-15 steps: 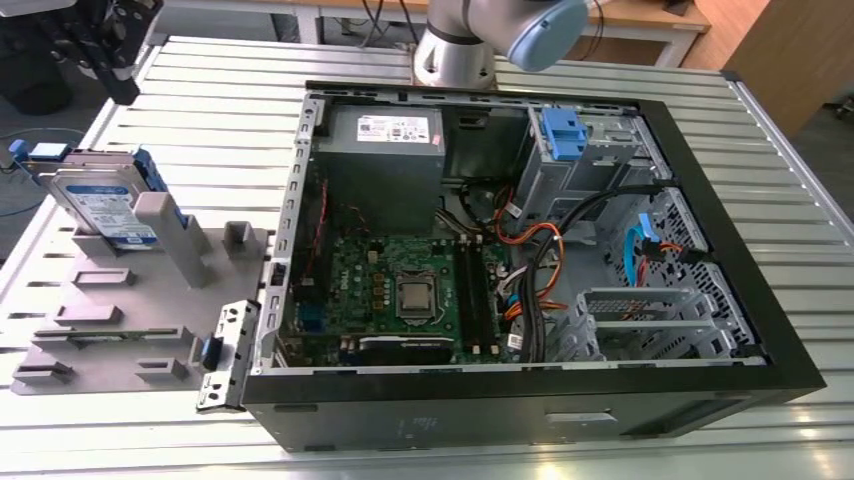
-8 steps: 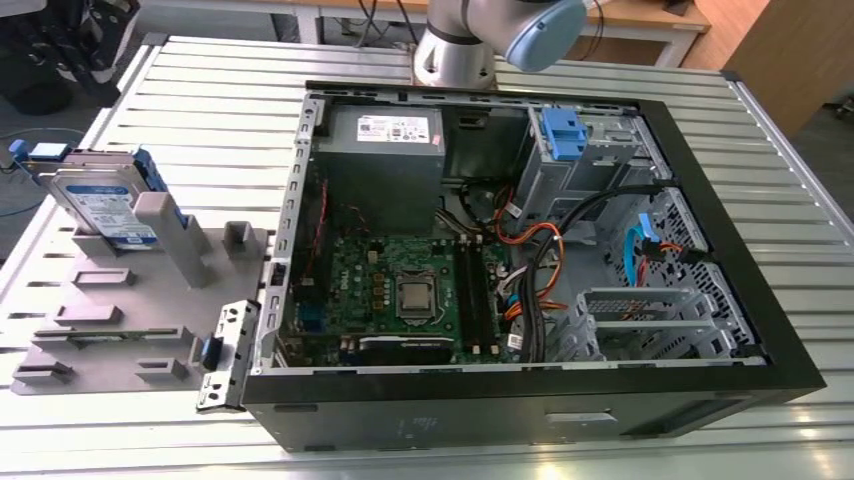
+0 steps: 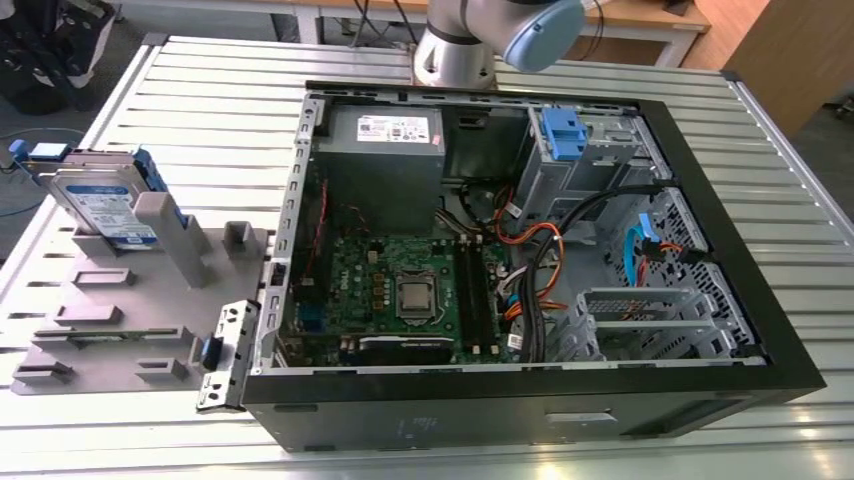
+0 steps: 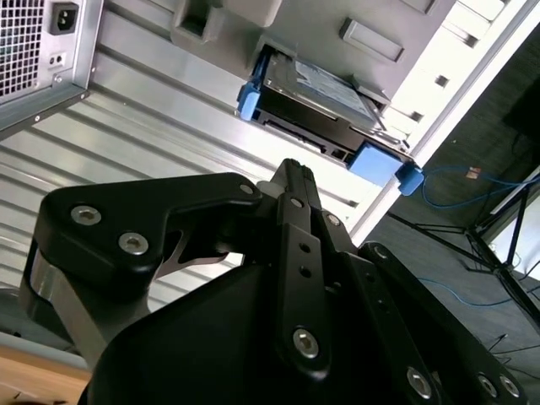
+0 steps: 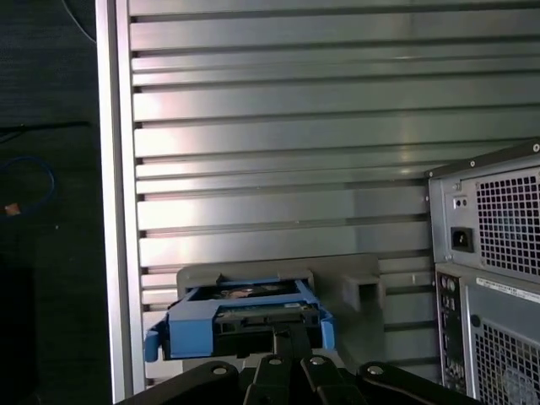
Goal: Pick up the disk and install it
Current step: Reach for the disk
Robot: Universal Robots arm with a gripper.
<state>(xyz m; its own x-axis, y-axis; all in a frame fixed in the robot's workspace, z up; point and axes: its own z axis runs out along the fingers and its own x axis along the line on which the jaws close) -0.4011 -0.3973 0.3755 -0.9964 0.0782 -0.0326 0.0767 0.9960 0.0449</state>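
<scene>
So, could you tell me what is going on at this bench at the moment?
A single robot arm is set to fit a disk into the open computer case on the slatted table. The disk stands on edge in a grey holder at the exterior view's left, outside the case. In the second wrist view the gripper is shut, empty and clear of the disk, so nothing has been picked up yet.

Bright even light; glare on slatted table (image 5: 295, 110); case (image 3: 534, 415) interior dim.
</scene>
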